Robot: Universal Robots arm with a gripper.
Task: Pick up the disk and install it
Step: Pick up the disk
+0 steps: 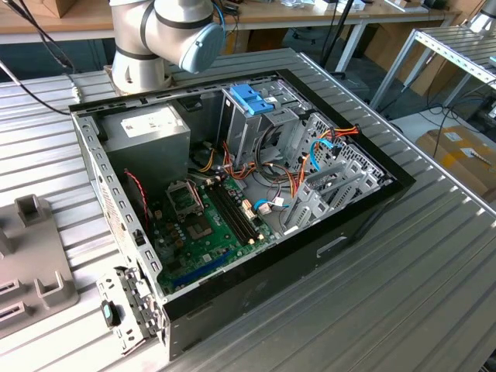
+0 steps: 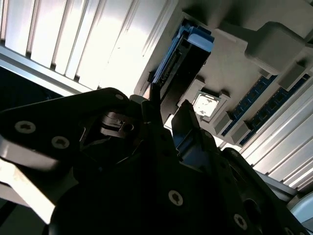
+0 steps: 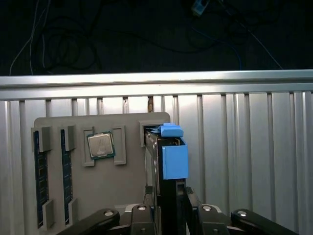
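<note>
Blue-framed disk (image 2: 188, 46) upright in grey tray (image 2: 234, 68), gripper (image 2: 170, 105) at its edge

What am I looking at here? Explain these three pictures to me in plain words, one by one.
The machine is a robot arm with a gripper at its end. The exterior view comes from a camera off the arm: it shows the arm's base, an open computer case on a ribbed metal table, and a grey tray at the exterior view's left. Both wrist views come from cameras riding on the arm. In the first wrist view the gripper is at the disk, a drive in a blue carrier standing on edge in the tray, beside a processor chip and memory sticks.
</note>
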